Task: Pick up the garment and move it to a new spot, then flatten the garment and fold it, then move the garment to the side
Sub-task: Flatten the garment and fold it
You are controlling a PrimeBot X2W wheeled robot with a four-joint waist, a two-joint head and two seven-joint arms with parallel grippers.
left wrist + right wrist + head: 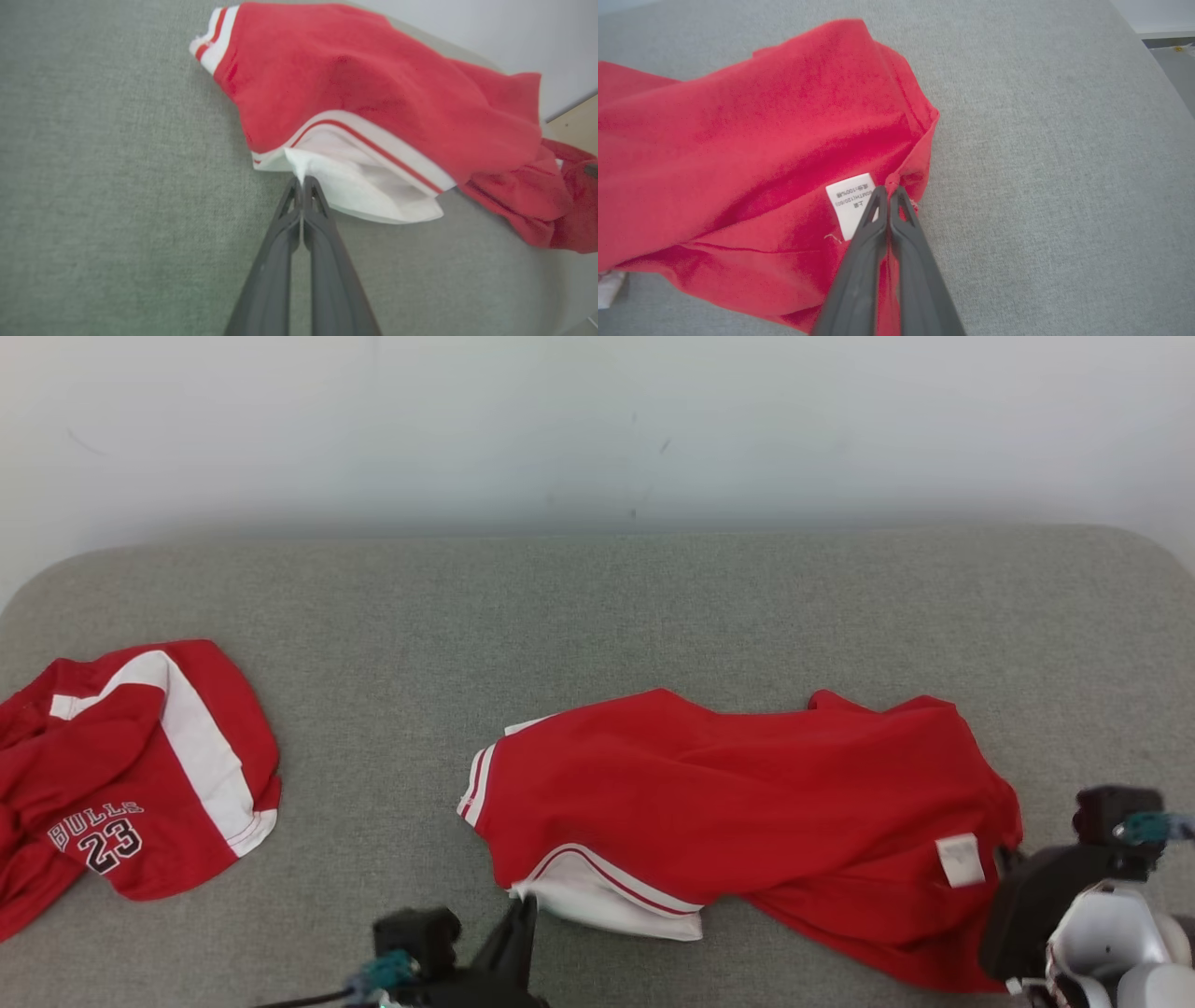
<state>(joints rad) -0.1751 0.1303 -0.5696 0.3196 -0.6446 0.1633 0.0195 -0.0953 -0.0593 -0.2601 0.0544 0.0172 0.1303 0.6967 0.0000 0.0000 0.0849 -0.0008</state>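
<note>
Our red garment (747,793) lies in a crumpled heap on the grey cushion (597,607), in the middle and a bit to our right. Our left gripper (302,179) is pinched tight on the white corner (299,165) at the near edge of the cloth. Our right gripper (888,189) is pinched tight on the red edge just beside the little white tag (847,205). We hold two spots that are far apart, one at each end. That way the cloth can stretch out between our grippers when we lift it and not hang in a ball. We think the lift is about to start, since most of the cloth rests on the cushion. Another red top (140,765) with a number on it lies well apart on our left, so we should take care not to drag ours over it.
</note>
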